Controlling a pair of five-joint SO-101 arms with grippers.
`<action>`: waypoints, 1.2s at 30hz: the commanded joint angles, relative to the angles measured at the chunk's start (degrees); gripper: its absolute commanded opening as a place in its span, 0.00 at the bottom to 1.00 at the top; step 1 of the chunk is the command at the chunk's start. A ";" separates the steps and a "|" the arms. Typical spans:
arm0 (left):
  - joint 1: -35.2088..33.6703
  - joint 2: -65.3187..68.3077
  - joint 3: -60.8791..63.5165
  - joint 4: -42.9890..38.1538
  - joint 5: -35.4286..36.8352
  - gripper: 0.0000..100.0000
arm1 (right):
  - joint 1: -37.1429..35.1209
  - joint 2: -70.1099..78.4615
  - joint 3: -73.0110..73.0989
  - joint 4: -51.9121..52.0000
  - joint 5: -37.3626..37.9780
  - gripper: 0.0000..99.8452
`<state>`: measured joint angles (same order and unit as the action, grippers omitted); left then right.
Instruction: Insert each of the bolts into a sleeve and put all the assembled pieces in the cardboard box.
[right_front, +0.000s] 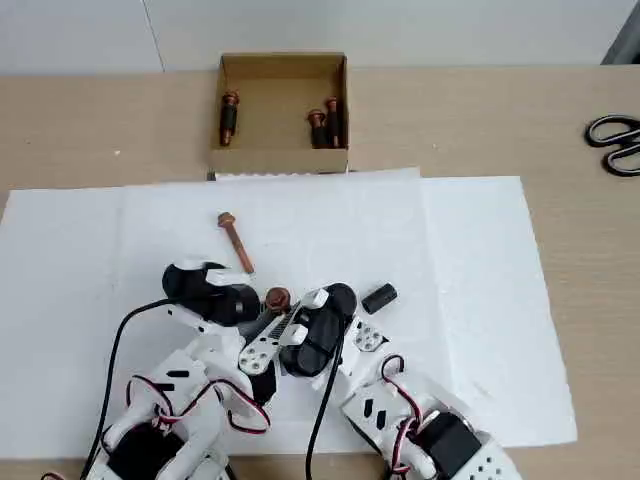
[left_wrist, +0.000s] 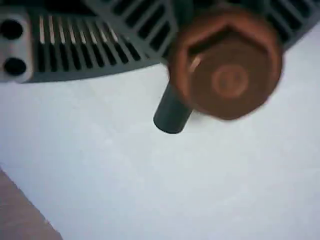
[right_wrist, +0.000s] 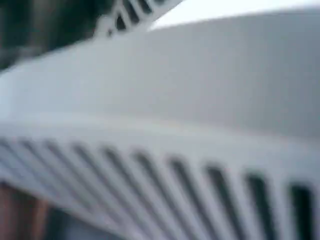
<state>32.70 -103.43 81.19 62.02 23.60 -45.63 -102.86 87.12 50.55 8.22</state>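
Copper upright bolt (right_front: 277, 298) sits btwn left gripper (right_front: 245, 300) and right gripper (right_front: 300, 310), head up, long axis approx vertical. Dark fitted sleeve (left_wrist: 172, 112) is on its shank, low end at white paper (right_front: 470, 300). Can't tell jaw state on either side, or which one grips it. Step, I judge: 4th assembly looks mated. Next needs a carry far to cardboard box (right_front: 280, 160), 3 assembled pieces (right_front: 229, 118) inside. Loose bolt (right_front: 235, 240) lies far-left, head far, axis slanting near-right. Loose sleeve (right_front: 379, 297) is to the right.
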 joint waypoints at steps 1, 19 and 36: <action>-0.35 0.26 0.22 -0.44 -1.05 0.01 | 3.03 -0.57 -1.58 -6.11 1.14 0.00; -5.54 0.35 -1.19 -0.53 0.44 0.28 | 3.21 -0.92 2.20 -7.34 0.79 0.00; -18.29 0.26 -7.08 -0.53 -4.13 0.17 | 4.44 -1.01 4.75 -7.43 0.70 0.00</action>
<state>18.64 -102.73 76.53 61.76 20.97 -42.55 -103.21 92.75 45.36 9.01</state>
